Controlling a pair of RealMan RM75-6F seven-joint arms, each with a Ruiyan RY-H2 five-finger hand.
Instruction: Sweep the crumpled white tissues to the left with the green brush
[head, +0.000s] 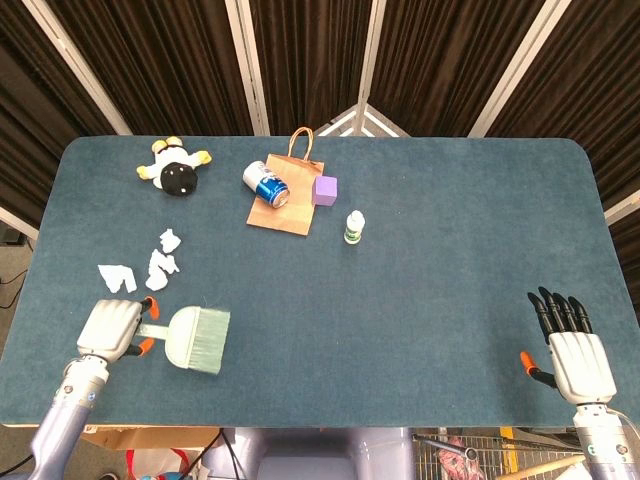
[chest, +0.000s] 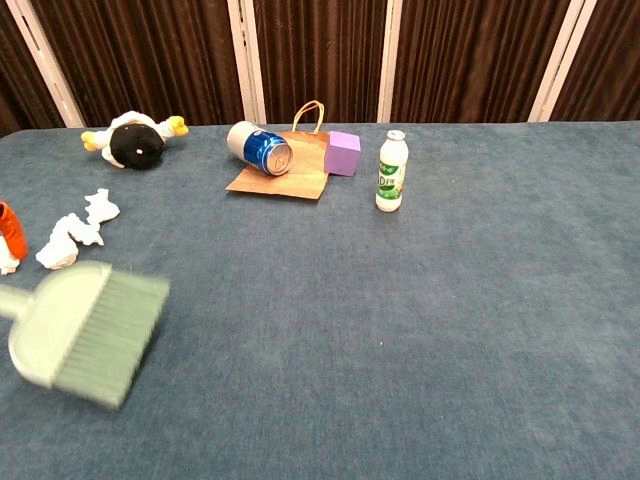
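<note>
My left hand (head: 108, 328) has opened around the green brush's handle; the brush head points right, toward the side of my right hand, and looks blurred in the chest view; whether its bristles touch the blue surface (head: 430, 290) I cannot tell. The crumpled white tissues (head: 150, 265) lie in a loose cluster on the surface, between the brush and the plush toy (head: 176, 173), apart from the brush; one piece sits off from the others, on the side farther from the bag. On the bag rests a blue can (head: 265, 183) on its side; a purple cube (head: 324, 190) touches the bag's edge, and a small bottle (head: 354, 227) stands upright just beside it. My right hand (head: 571, 346) rests far from the bag, fingers spread and holding nothing.
</note>
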